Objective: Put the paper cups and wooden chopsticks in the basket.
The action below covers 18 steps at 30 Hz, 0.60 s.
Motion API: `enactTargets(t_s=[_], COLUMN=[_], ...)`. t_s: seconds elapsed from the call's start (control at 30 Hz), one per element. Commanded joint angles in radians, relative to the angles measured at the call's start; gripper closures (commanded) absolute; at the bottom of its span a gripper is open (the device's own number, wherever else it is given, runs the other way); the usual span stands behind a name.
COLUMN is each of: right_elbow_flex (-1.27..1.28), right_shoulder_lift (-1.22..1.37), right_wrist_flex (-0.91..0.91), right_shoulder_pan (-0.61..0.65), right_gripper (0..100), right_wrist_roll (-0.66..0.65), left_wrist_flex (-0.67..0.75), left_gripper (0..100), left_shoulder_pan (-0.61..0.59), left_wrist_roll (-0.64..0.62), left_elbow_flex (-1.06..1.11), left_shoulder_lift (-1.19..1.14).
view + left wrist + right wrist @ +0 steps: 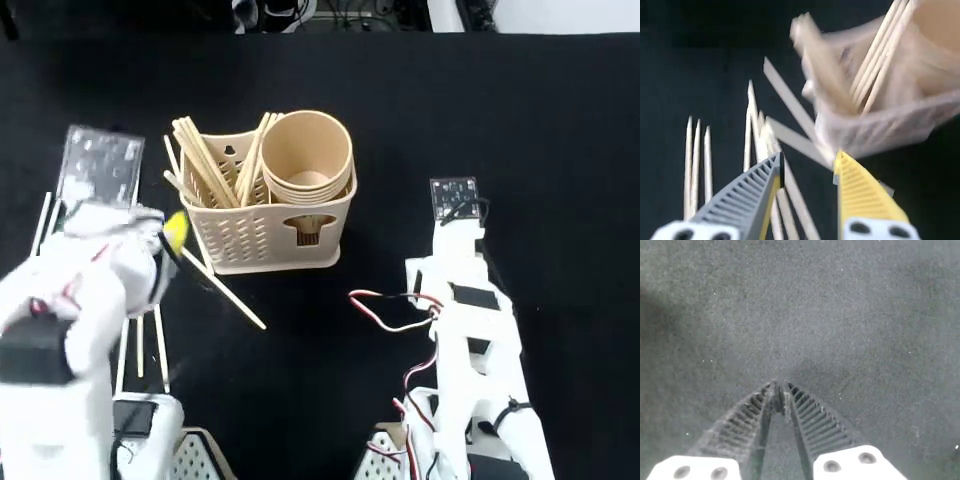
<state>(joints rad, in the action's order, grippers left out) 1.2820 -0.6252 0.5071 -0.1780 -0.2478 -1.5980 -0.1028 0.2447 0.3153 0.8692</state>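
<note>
A beige slotted basket [268,235] stands mid-table holding stacked paper cups [305,160] and a bundle of wooden chopsticks [208,160]. One chopstick [228,295] lies slanting on the black cloth by the basket's front left corner. My left gripper [807,162] is open just left of the basket, its yellow finger [175,232] near that corner. Loose chopsticks [790,195] run on the cloth under and between its fingers, and it holds none of them. More chopsticks [695,160] lie off to the side. My right gripper [779,387] is shut, holding nothing, over bare cloth.
The right arm [465,300] stands right of the basket with open black cloth between them. Several chopsticks [140,345] lie beside the left arm's base. Cables and equipment sit beyond the table's far edge.
</note>
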Motion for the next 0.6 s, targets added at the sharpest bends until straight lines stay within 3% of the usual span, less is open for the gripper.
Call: enactTargets(t_s=[0.0,0.47,0.57], right_elbow_flex=[-0.001,0.018,0.018], right_shoulder_lift=[0.002,-0.002,-0.002], right_wrist_flex=[-0.015,-0.011,-0.009], right_shoulder_pan=[0.009,0.012,0.012], right_gripper=[98.6,98.6,98.6], right_wrist_roll=[-0.037,-0.061,-0.060], left_wrist_flex=[-0.164,-0.149,-0.064], left_gripper=[82,82,82], left_shoulder_pan=[-0.120,-0.506,-0.587], left_wrist_roll=[0.109,0.560,0.611], left_elbow_flex=[-0.116,0.255,0.335], left_shoulder_lift=[-0.117,-0.135,-0.135])
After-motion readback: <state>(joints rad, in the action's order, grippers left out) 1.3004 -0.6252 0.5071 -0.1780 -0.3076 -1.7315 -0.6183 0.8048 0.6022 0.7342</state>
